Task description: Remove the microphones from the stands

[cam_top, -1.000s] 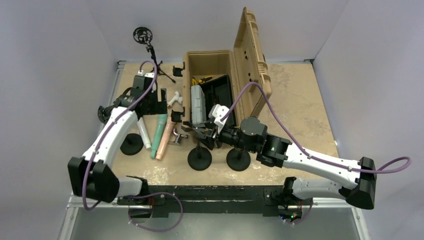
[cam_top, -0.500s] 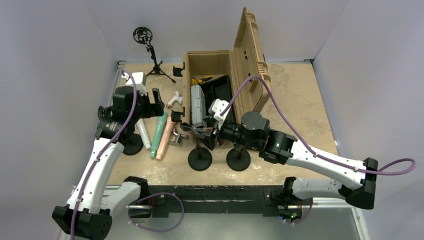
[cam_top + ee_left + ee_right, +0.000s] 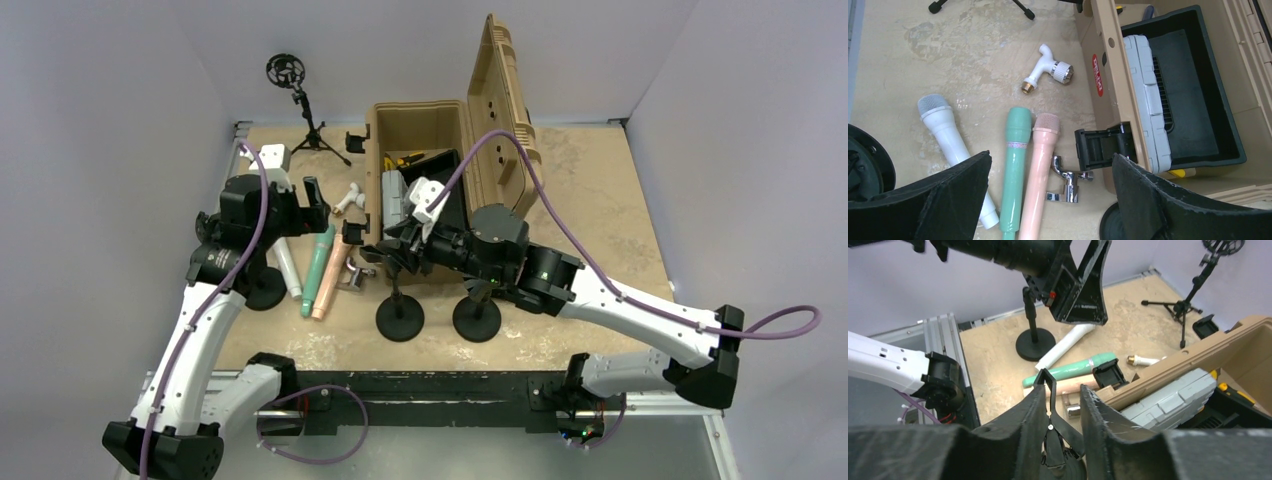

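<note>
Three microphones lie flat and side by side on the table: a white microphone (image 3: 948,135), a green one (image 3: 1015,165) and a pink one (image 3: 1040,170). My left gripper (image 3: 1050,157) hovers open above them, holding nothing. My right gripper (image 3: 1063,388) is over the middle stand (image 3: 399,318), its fingers closed in on the handles of that stand's black spring clip (image 3: 1048,390). The clip's tip is pinched together with no microphone in it. Two more round-base stands are on the table, one at the left (image 3: 262,288) and one to the right (image 3: 476,318).
An open tan case (image 3: 420,130) stands behind the right gripper, with a grey box (image 3: 1148,100) and a black tray inside. A small tripod with a shock mount (image 3: 300,100) stands at the back left. A white fitting (image 3: 1048,67) and a chrome fitting (image 3: 1068,182) lie near the microphones.
My left arm raised and turned its gripper over the microphones. My right gripper shifted up toward the case, and its jaws closed in on the clip.
</note>
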Robot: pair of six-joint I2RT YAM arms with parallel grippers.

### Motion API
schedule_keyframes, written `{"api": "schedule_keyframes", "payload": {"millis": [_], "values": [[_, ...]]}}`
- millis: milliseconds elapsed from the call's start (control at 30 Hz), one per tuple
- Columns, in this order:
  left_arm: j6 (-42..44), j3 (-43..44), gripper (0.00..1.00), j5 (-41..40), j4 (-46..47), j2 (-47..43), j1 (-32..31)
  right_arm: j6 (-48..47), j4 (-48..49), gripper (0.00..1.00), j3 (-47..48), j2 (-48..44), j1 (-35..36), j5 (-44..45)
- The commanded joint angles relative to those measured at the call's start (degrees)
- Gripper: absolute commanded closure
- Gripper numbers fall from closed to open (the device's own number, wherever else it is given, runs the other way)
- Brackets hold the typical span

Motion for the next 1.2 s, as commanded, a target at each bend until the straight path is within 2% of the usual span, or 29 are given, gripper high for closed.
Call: {"api": "schedule_keyframes", "payload": {"millis": [0, 367, 1167], "values": [[-0.8, -0.2, 0.12, 0.9, 1.9, -1.3, 0.4, -0.7, -1.0, 0.74, 2.7, 2.1, 0.0, -0.5], [-1.0, -0.2, 0.12, 3.2, 2.2, -1.7, 0.4, -0.7, -0.9, 0.85, 0.6, 3.7, 0.0, -1.4], [-1.0, -0.4, 0.12, 3.4, 2.3, -2.0, 0.4, -1.6, -11.2, 0.88, -5.2, 8.2, 0.0, 1.2]]}}
